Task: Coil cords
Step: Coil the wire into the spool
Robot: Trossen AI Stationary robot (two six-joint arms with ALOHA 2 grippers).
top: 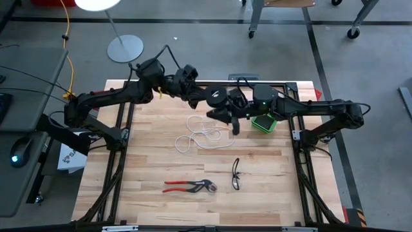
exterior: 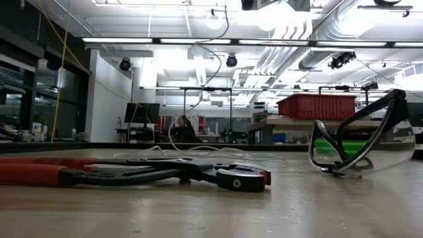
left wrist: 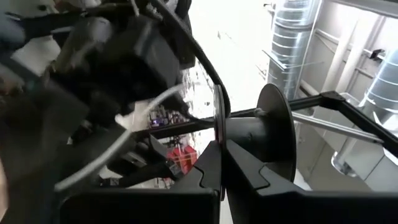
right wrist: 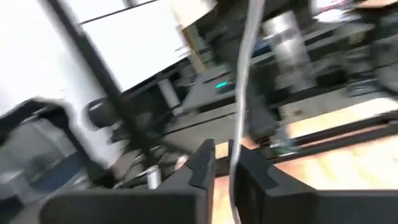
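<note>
A small black spool [top: 214, 95] is held over the table's far middle by my left gripper [top: 217, 100], which is shut on it. A thin white cord [top: 201, 136] lies in loose loops on the wooden table below. It shows far off in the low view [exterior: 198, 156]. My right gripper [top: 229, 117] stands next to the spool and is slightly open around the cord. In the left wrist view the spool's two flanges and hub [left wrist: 249, 132] show beyond my left gripper [left wrist: 222, 171]. In the right wrist view the cord [right wrist: 244, 74] runs between the fingers of my right gripper [right wrist: 231, 163]. My left gripper pinches one thin flange of the spool [left wrist: 217, 124] edge-on between its two fingers. The hub and the other flange [left wrist: 277, 124] stick out to one side. The spool is lifted clear of the table. My right gripper has a single strand of the white cord [right wrist: 236, 146] loose between its two fingers. The strand runs on past the fingertips, away from the gripper. The rest of the cord [top: 193, 138] lies slack on the table.
Red-handled pliers [top: 188, 187] and clear safety glasses [top: 236, 174] lie on the table's near half and fill the low view's front [exterior: 132, 173]. A green container [top: 264, 122] stands under the right arm. A lamp base [top: 125, 48] stands on the floor beyond the far edge.
</note>
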